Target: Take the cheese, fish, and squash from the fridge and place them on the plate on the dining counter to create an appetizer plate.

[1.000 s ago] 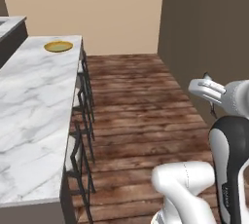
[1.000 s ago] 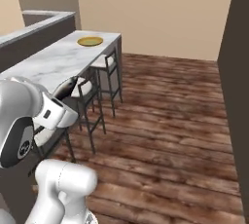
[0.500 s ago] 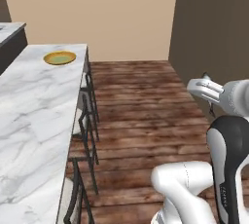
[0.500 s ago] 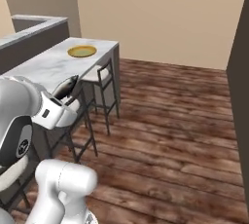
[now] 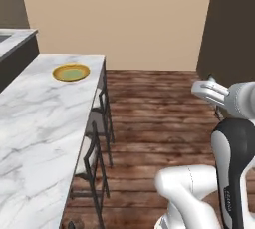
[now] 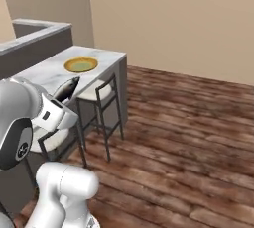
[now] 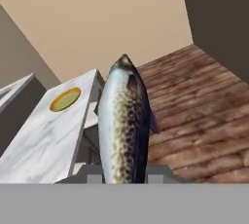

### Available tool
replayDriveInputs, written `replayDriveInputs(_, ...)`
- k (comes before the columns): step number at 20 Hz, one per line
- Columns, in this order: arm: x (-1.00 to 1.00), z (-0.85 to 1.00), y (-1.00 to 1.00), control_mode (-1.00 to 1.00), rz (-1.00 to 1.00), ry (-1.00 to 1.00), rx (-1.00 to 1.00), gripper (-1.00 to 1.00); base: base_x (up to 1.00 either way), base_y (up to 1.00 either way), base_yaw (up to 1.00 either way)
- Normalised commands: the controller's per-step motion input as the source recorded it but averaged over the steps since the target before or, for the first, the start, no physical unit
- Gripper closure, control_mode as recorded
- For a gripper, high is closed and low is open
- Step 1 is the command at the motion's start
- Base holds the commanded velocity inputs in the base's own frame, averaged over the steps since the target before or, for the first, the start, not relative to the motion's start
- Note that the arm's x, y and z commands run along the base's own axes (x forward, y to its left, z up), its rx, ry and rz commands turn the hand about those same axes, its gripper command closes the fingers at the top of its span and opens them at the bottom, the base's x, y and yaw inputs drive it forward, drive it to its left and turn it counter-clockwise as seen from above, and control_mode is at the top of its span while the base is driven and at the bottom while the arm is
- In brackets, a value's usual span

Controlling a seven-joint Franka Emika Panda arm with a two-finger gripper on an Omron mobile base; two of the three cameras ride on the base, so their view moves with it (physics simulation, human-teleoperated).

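Though clamped, fish [image 7: 124, 125] unlabelled.

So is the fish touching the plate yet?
Apart. In the hand view the fish stands up in the gripper, while the plate sits far off on the dining counter.

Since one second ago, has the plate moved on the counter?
No. The plate lies near the far end of the counter as before. It only shifted in the picture because the base drove and the whole view changed.
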Motion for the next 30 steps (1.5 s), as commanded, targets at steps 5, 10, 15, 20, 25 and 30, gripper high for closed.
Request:
replayDriveInputs(5,0.0,0.0,0.0,1.0,0.0,0.0,0.0,1.0,1.0,-0.44,0.33)
replayDriveInputs(10,0.0,0.0,0.0,1.0,0.0,0.0,0.0,1.0,1.0,-0.59,0.35)
replayDriveInputs(15,0.0,0.0,0.0,1.0,0.0,0.0,0.0,1.0,1.0,-0.63,0.37)
replayDriveInputs(20,0.0,0.0,0.0,1.0,0.0,0.0,0.0,1.0,1.0,-0.37,0.45)
replayDriveInputs(25,0.0,0.0,0.0,1.0,0.0,0.0,0.0,1.0,1.0,-0.32,0.55)
replayDriveInputs(30,0.0,0.0,0.0,1.0,0.0,0.0,0.0,1.0,0.93,-0.22,0.63)
